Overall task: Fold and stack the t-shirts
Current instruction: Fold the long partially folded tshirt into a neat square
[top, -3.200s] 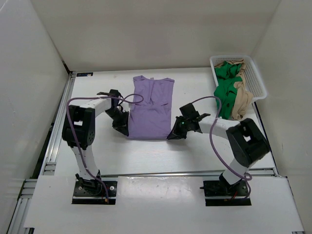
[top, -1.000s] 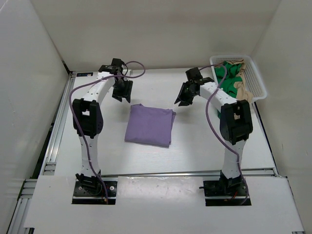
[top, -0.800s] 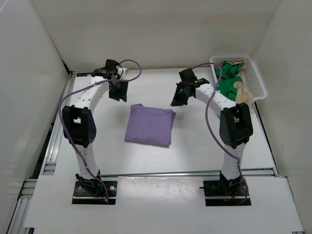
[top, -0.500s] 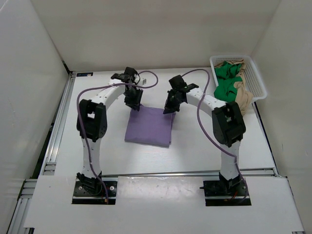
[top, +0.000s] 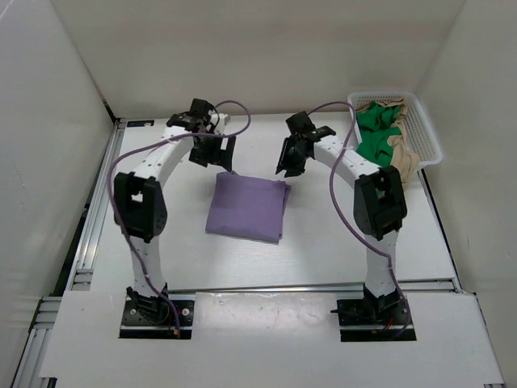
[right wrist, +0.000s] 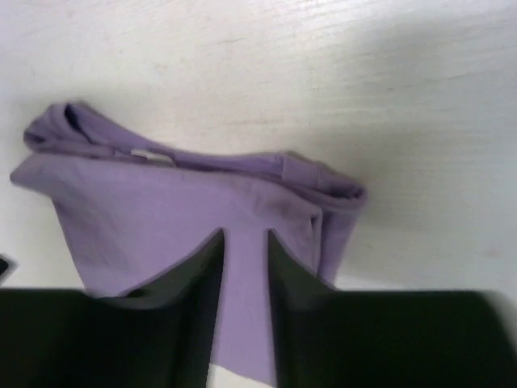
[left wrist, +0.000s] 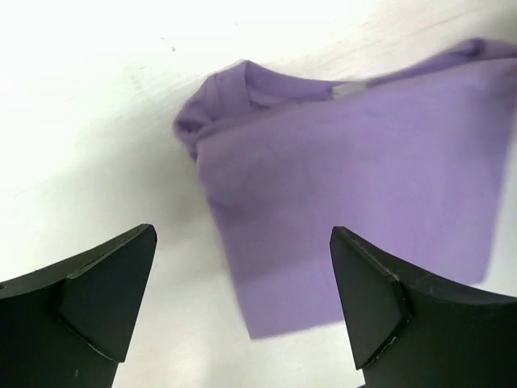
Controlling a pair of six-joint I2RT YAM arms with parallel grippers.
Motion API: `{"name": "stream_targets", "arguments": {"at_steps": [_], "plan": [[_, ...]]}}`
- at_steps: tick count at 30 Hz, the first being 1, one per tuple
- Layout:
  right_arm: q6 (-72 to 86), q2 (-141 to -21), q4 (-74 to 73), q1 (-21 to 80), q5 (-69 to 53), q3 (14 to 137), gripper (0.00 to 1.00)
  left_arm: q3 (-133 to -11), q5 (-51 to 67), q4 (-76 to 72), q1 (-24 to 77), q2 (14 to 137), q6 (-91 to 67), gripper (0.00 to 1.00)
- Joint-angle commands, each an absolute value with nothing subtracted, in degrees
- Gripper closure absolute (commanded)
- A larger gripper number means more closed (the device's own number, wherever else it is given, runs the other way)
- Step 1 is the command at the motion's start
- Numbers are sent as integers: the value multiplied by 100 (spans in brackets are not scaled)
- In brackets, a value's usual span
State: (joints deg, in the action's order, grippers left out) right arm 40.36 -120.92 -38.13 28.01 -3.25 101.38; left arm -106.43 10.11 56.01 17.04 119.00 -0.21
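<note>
Bright, even light from above. The white tabletop [left wrist: 81, 48] washes out to glare in the left wrist view. Shadows are soft and faint. Both wrist views are slightly blurred: the right pincer [right wrist: 244, 238] shows as a dark, unfocused mass, and the purple shirt [left wrist: 363, 178] has smeared edges.

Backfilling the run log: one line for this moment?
lavender shirt: folded, flat on table | left jaws: wide open, empty | right jaws: narrowly parted, empty | green shirt, tan shirt: in basket
</note>
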Motion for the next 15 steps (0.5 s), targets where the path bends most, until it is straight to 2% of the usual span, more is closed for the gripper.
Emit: {"name": "stream_targets", "arguments": {"at_steps": [1, 5, 7, 9, 12, 15], "plan": [[3649, -11260, -4130, 2804, -62, 9863, 58, -10197, 1134, 5441, 1644, 10794, 0, 0], [3393, -10330, -4254, 2909, 245, 9247, 41, -9371, 934, 5256, 1521, 10056, 0, 0], [3313, -9995, -4342, 2909, 386, 8870, 31, -8852, 555, 4941, 1521, 9223, 0, 0], [3173, -9476, -4342, 2909, 737, 8458, 28, -8544, 150, 4651, 1521, 8189, 0, 0], [3050, -8966, -4255, 2909, 1001, 8061, 24, -8306, 36, 4553, 1407, 7342, 0, 0], [2919, -8755, -3965, 2848, 819, 7946, 20, -8086, -297, 4772, 1292, 6988, 0, 0]]}}
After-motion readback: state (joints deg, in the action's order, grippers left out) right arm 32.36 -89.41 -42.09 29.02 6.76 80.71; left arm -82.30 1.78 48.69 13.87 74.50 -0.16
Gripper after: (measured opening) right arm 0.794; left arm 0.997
